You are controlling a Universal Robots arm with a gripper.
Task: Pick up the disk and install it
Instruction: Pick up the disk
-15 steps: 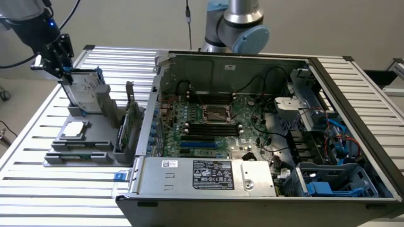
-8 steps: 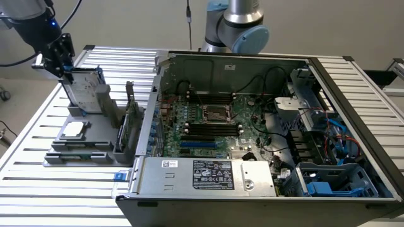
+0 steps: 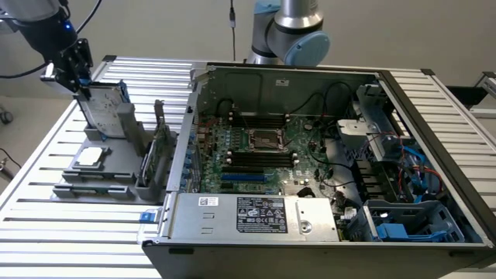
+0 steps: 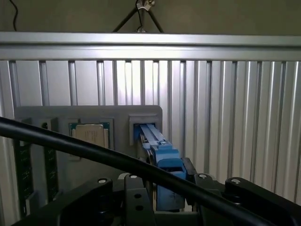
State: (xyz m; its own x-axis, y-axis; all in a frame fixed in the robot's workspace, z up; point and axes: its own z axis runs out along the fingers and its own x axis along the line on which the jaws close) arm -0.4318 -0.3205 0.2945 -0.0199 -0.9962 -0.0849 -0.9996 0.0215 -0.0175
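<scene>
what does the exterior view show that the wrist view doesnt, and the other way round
Exterior view: the open computer case with its motherboard and power supply. Wrist view: a black cable crossing in front, and tripod legs beyond the table. Both: the gripper at the top edge of the disk, which stands in the grey holder, and the chip beside it.

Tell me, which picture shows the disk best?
The exterior view. There the disk stands upright in a grey holder on the exterior view's left, with its flat silver face and blue frame showing. The wrist view looks along its thin blue edge, and a black cable crosses in front of it.
</scene>
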